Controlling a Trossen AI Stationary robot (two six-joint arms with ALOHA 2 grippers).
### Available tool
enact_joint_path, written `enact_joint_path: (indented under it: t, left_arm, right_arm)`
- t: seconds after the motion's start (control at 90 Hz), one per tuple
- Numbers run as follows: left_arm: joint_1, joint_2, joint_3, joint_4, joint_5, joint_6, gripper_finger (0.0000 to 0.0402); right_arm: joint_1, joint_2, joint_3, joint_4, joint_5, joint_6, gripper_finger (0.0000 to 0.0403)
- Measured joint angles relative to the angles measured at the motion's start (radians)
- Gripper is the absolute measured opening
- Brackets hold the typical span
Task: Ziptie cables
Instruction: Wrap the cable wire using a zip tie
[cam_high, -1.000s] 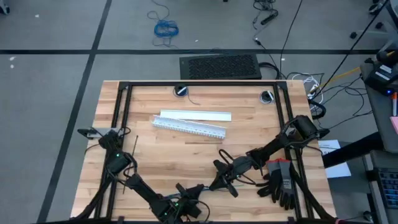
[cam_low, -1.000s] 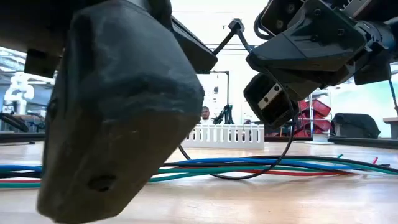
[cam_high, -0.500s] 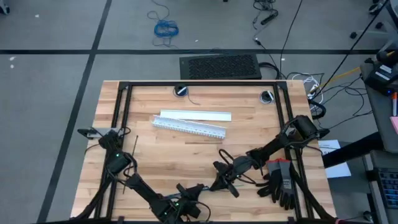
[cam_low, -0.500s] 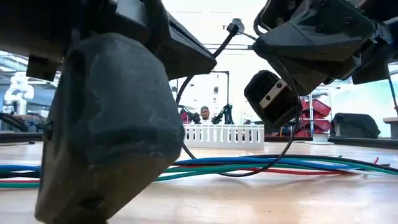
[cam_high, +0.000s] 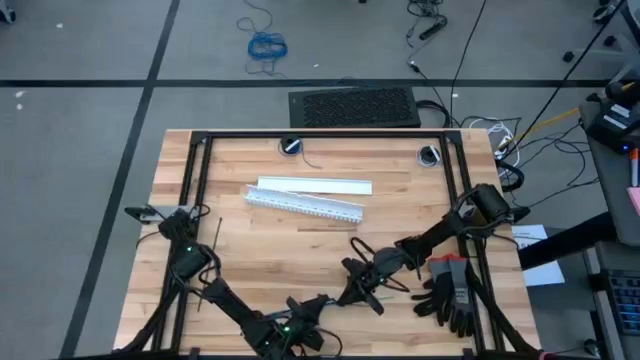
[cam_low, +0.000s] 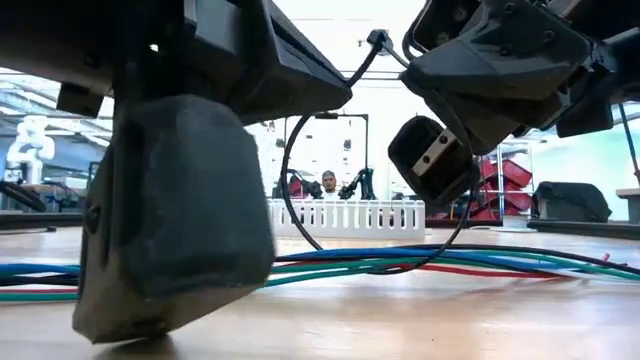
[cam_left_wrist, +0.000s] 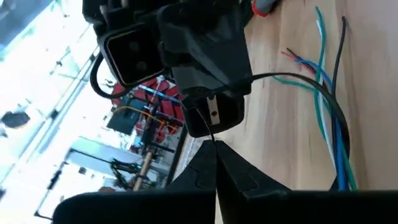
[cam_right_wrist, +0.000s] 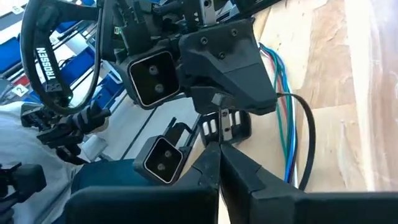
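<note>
The cables (cam_low: 450, 266), thin blue, green, red and pale wires, lie flat on the wooden table near its front edge; they also show in the left wrist view (cam_left_wrist: 323, 93). A thin black ziptie (cam_low: 287, 190) bows in a loop between my two grippers, and its low part (cam_right_wrist: 310, 140) reaches down to the cables. Whether it passes round them I cannot tell. My left gripper (cam_high: 318, 300) and right gripper (cam_high: 352, 290) face each other tip to tip, both shut on the ziptie. My left gripper pinches a short straight stretch of the ziptie (cam_left_wrist: 213, 132) between its two fingers. The fingers lie level and point toward the table's right, at the right gripper. The strip runs on from there toward the right gripper. My right gripper pinches the ziptie (cam_right_wrist: 221, 132) between its two fingers, level, coming from the table's right. The strip leaves sideways (cam_right_wrist: 283, 94) and curves down in a slack bow onto the table beside the cables.
A white slotted duct (cam_high: 305, 206) and its flat cover (cam_high: 315, 186) lie across the middle of the table. A black glove (cam_high: 450, 292) lies at the near right. Another thin black strip (cam_high: 217, 234) lies by the left arm's base. Black frame bars (cam_high: 320, 134) edge the table.
My left gripper has tipped and risen a little off the table. The ziptie's loop, which sagged low and shallow over the cables, now stands as a taller, rounder bow reaching farther toward the table's left. The cables have stayed where they were.
</note>
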Motion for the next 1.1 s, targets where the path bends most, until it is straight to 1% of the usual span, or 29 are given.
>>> enact_joint_path:
  t: [0.211, 0.5, 0.656, 0.956, 1.1]
  left_arm:
    - [0.000, 0.000, 0.001, 0.007, 0.000, 0.098, 0.0000]
    - [0.006, 0.000, 0.000, 0.103, 0.032, 0.323, 0.0000]
    - [0.008, 0.000, 0.000, 0.103, 0.043, 0.352, 0.0000]
    - [0.013, 0.000, 0.000, 0.115, 0.135, 0.380, 0.0000]
    - [0.013, 0.000, 0.000, 0.115, 0.131, 0.377, 0.0000]
  right_arm:
    - [0.000, 0.000, 0.000, 0.009, -0.025, 0.005, 0.0000]
    - [-0.014, 0.000, 0.001, 0.015, -0.041, 0.019, 0.0000]
    - [-0.027, 0.000, 0.001, 0.022, -0.060, 0.020, 0.0000]
    - [-0.054, 0.000, 0.030, 0.010, -0.110, 0.019, 0.0000]
    - [-0.057, -0.002, 0.036, -0.026, -0.114, 0.018, 0.0000]
